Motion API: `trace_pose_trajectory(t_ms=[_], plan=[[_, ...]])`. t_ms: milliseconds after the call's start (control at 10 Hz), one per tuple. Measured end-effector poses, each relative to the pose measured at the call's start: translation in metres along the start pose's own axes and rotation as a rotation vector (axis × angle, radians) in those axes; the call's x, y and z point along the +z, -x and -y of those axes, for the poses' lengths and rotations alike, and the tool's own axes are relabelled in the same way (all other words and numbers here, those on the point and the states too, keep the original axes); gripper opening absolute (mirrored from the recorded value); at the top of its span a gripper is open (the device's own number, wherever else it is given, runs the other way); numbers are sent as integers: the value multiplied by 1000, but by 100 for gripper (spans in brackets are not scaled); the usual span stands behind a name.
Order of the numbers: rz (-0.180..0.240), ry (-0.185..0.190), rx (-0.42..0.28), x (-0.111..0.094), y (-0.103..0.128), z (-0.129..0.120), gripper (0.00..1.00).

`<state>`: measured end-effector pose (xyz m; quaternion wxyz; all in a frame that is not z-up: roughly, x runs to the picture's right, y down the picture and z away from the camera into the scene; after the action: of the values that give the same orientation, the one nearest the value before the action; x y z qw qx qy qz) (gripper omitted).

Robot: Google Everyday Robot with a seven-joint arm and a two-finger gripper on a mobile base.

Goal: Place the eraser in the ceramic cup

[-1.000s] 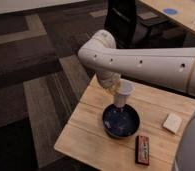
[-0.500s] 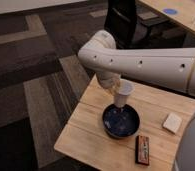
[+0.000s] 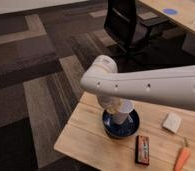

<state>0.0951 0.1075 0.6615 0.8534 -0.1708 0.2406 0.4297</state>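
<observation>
The off-white ceramic cup (image 3: 123,112) is upright at the dark blue bowl (image 3: 121,127), overlapping its back rim; I cannot tell if it stands in the bowl or hangs just above it. My gripper (image 3: 112,104) is at the cup's top left edge, mostly hidden under the white arm (image 3: 146,85) that crosses the view from the right. A small white block, the eraser (image 3: 172,122), lies on the wooden table (image 3: 83,135) to the right of the bowl, well apart from the gripper.
A dark rectangular bar (image 3: 142,149) lies near the table's front edge. An orange carrot-like thing (image 3: 181,158) lies at the front right. A black office chair (image 3: 128,25) stands behind the table, with a desk (image 3: 181,15) at the top right. Carpet lies to the left.
The arm has come down and the gripper is lower. The cup has moved with it, down toward the bowl. The eraser, bar and bowl have not moved.
</observation>
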Motion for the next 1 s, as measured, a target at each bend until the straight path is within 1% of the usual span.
trace_pose_trajectory(t_ms=[100, 200, 300, 400, 500, 600, 700, 900, 1000], plan=[[8, 3, -7, 4, -1, -1, 0], [3, -1, -19, 12, -6, 2, 0], [6, 0, -26, 16, -6, 2, 0], [15, 0, -38, 19, -2, 2, 0], [21, -9, -54, 22, 2, 3, 0], [21, -14, -59, 24, 3, 4, 0], [21, -27, -72, 27, 5, 6, 0], [8, -66, -101, 32, 8, 12, 0], [14, -75, -122, 31, 15, 9, 0]])
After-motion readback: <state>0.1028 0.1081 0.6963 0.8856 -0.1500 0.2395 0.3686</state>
